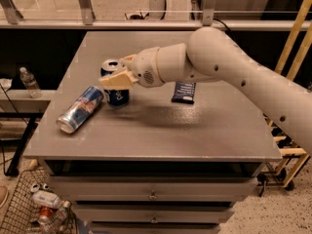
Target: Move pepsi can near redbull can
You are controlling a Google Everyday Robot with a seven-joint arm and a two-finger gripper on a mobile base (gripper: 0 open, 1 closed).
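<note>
Grey surface (195,130) on a drawer cabinet, glass rail and lab floor behind. pepsi can (118,97) stands upright left of centre. pincer (116,71) is opening around it, one beige finger across its front, the other behind its rim. redbull can (81,109) lies on its side just front-left of it, near the left edge. Dark blue snack packet (184,92) lies flat to the right, partly under the arm. Bare top runs to the front and right edges. Wire basket (19,211) on the floor, lower left.

Your view: blue snack packet (184,92) flat on grey table (195,130) | water bottle (29,82) upright on shelf (14,95) at left | wire basket (14,204) on floor, lower left
</note>
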